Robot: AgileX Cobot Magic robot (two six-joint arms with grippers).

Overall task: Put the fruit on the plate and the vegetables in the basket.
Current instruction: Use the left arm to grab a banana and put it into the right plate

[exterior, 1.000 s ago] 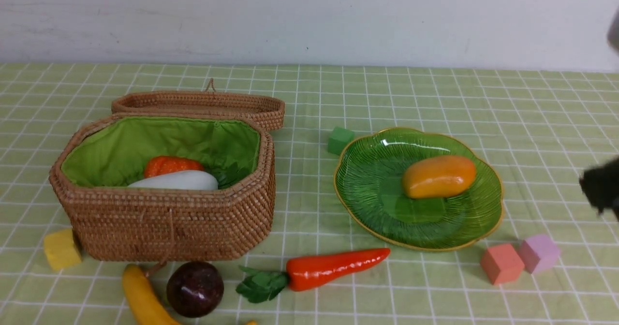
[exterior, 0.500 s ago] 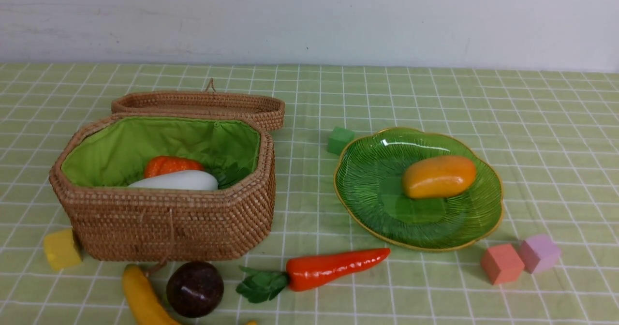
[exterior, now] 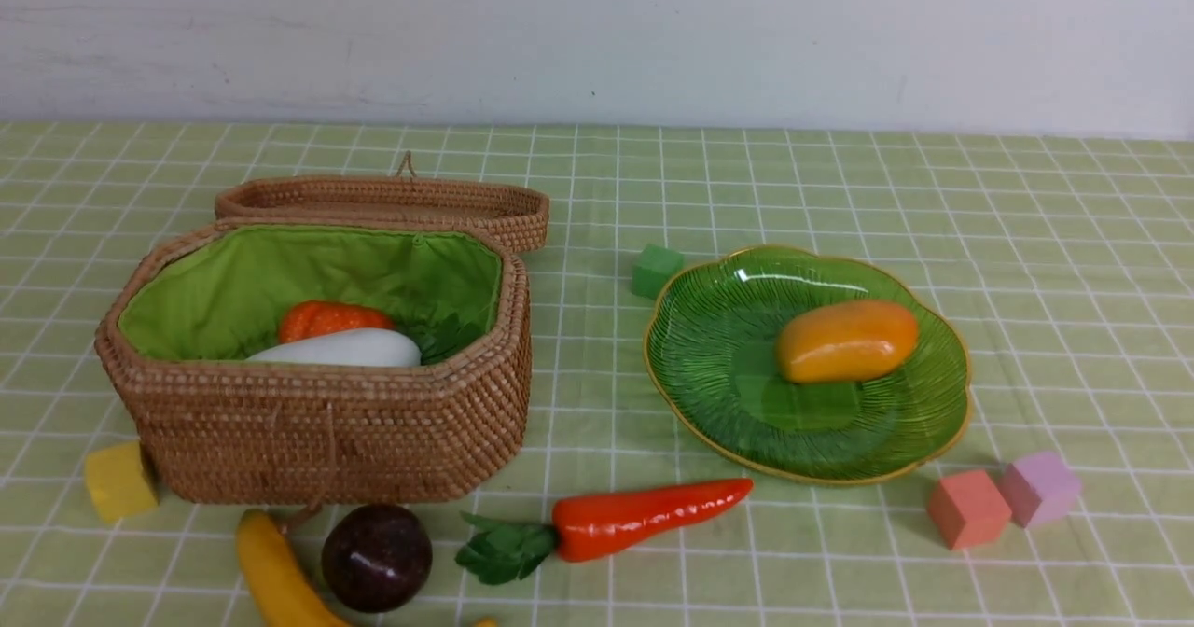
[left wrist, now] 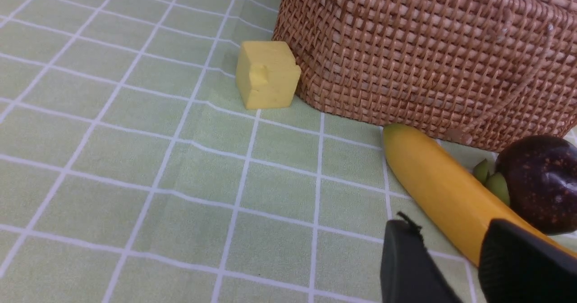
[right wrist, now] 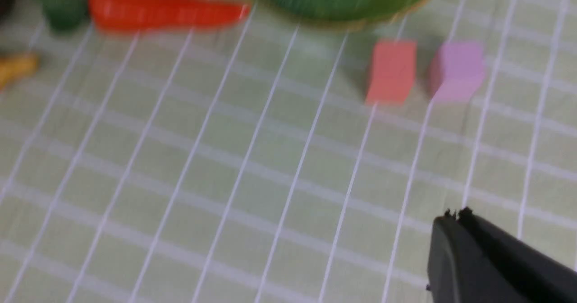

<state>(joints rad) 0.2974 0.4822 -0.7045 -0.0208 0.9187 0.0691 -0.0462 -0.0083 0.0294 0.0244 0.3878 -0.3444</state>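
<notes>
The wicker basket (exterior: pixel 317 440) stands open at the left, holding an orange pumpkin (exterior: pixel 326 317) and a white oblong (exterior: pixel 345 349). To the right, a mango (exterior: pixel 847 340) lies on the green plate (exterior: pixel 728 347). On the cloth in front lie the carrot (exterior: pixel 644 515), the banana (exterior: pixel 275 576) and a dark purple ball (exterior: pixel 376 557). No gripper shows in the front view. My left gripper (left wrist: pixel 451 225) is open, low over the banana (left wrist: pixel 432 181), which runs under one finger beside the ball (left wrist: pixel 541 181). My right gripper (right wrist: pixel 455 213) is shut and empty above bare cloth, short of the carrot (right wrist: pixel 162 10).
A yellow cube (exterior: pixel 119 480) sits against the basket's left corner and a green cube (exterior: pixel 656 271) behind the plate. Pink (exterior: pixel 968 508) and lilac (exterior: pixel 1040 487) cubes stand at the plate's front right. The basket lid (exterior: pixel 382 200) lies flat behind it.
The dark blur of my right gripper at the front view's right edge has gone out of that view. Nothing on the table has moved.
</notes>
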